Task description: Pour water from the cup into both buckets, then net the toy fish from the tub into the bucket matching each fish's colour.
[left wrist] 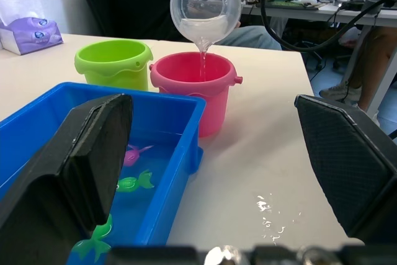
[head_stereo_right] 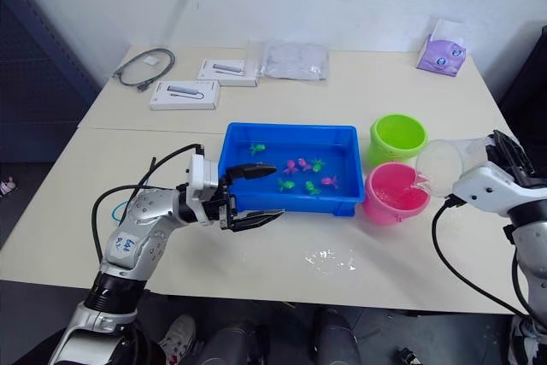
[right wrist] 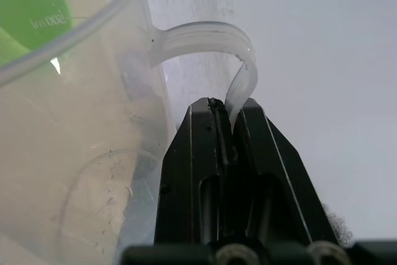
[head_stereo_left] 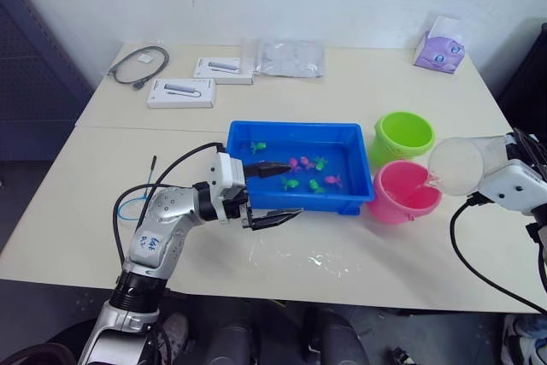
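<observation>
My right gripper is shut on the handle of the clear cup. The cup is tilted over the pink bucket, and a thin stream of water runs from the cup's spout into it. The lime green bucket stands just behind the pink one. Both are to the right of the blue tub, which holds water and several tiny fish, some pink, some green. My left gripper is open, one finger above the tub and one in front of its near wall. The net lies behind my left arm.
Spilled water glistens on the table in front of the tub. At the back lie two white boxes, a coiled cable, a clear bag and a purple tissue pack.
</observation>
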Controlling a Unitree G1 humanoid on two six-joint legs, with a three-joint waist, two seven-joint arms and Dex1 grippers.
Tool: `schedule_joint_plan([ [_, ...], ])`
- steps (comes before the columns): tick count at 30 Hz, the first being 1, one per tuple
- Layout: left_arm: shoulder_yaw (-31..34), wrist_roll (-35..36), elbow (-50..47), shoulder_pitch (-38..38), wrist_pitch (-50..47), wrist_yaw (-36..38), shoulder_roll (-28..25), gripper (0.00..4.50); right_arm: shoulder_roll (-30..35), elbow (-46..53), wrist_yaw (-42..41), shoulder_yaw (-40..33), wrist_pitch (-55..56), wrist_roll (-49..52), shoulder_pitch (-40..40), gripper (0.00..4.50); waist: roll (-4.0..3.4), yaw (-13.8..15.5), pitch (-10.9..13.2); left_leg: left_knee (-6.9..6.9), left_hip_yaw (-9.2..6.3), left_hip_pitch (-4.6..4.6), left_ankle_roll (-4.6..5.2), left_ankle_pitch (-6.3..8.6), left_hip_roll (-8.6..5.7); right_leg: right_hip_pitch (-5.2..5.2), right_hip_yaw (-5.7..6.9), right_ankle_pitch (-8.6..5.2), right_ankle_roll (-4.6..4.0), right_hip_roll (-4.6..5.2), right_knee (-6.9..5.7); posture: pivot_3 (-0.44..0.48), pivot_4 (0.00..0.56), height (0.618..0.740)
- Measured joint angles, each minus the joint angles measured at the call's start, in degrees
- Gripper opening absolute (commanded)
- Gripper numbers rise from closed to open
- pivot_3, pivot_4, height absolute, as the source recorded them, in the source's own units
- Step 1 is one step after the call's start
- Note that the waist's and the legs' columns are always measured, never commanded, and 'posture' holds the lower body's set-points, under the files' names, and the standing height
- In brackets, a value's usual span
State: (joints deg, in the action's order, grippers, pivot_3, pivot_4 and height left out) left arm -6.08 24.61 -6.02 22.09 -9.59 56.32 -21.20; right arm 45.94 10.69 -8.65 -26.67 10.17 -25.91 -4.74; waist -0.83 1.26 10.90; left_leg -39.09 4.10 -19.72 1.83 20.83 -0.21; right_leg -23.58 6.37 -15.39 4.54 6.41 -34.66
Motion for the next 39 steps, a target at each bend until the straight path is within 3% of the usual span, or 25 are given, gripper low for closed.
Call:
schedule_joint_plan([
  [12, 0.01, 0.00, -0.05, 0.00, -0.28, -0.29, -0.31, 4.50, -2.00, -0.07, 0.43, 0.00, -1.37, 2.43, 1.51, 0.07, 0.00, -0.01, 0.00, -0.01, 0.00, 0.01, -0.01, -0.01, 0.00, 0.01, 0.00, 0.00, 0.00, -0.01, -0.01, 0.000, 0.150, 0.740],
  [19, 0.13, 0.00, -0.06, -0.16, -0.37, -0.23, -1.40, 4.50, -6.39, -0.06, -2.59, -0.63, -5.80, 12.04, 2.17, 0.07, 0.00, -0.03, 0.00, -0.01, -0.01, 0.01, 0.01, -0.01, 0.01, 0.01, 0.00, 0.00, 0.00, -0.01, -0.02, 0.000, 0.150, 0.740],
  [25, 0.57, 0.02, -0.04, -0.14, -0.37, -0.25, -1.88, 4.50, -12.85, 2.15, -5.66, -4.40, -23.14, 27.92, 5.68, 0.07, -0.01, -0.03, -0.01, -0.01, -0.02, 0.00, 0.04, -0.02, 0.01, 0.01, 0.01, 0.00, -0.01, 0.03, -0.10, 0.000, 0.150, 0.740],
  [31, 0.84, 0.05, -0.08, 0.10, -0.51, -0.68, -2.08, 4.50, -10.20, -0.13, -3.44, -5.68, -36.16, 31.94, 17.51, 0.07, -0.01, -0.61, -0.01, -0.01, -0.01, 0.01, 0.06, -0.02, 0.01, -0.01, 0.00, 0.00, -0.01, 0.04, -0.12, 0.000, 0.150, 0.740],
  [36, 2.62, 0.33, -0.13, 0.78, -1.72, -1.22, -2.78, 4.50, -6.92, -7.01, -1.90, -1.84, -44.06, 31.00, 26.71, 0.07, 0.00, -1.18, -0.01, -0.02, -0.06, -0.07, 0.08, -0.03, 0.02, -0.03, 0.09, 0.00, -0.03, 0.05, -0.28, 0.000, 0.150, 0.740],
  [39, 3.24, 0.34, -0.01, 1.19, -1.81, -1.71, -3.32, 4.50, -4.86, -12.03, -1.76, 4.67, -42.76, 27.67, 31.06, 0.07, -0.01, -1.33, -0.01, -0.03, -0.04, -0.21, 0.15, -0.07, -0.05, -0.12, 0.09, 0.03, 0.03, 0.09, -0.27, 0.000, 0.150, 0.740],
])
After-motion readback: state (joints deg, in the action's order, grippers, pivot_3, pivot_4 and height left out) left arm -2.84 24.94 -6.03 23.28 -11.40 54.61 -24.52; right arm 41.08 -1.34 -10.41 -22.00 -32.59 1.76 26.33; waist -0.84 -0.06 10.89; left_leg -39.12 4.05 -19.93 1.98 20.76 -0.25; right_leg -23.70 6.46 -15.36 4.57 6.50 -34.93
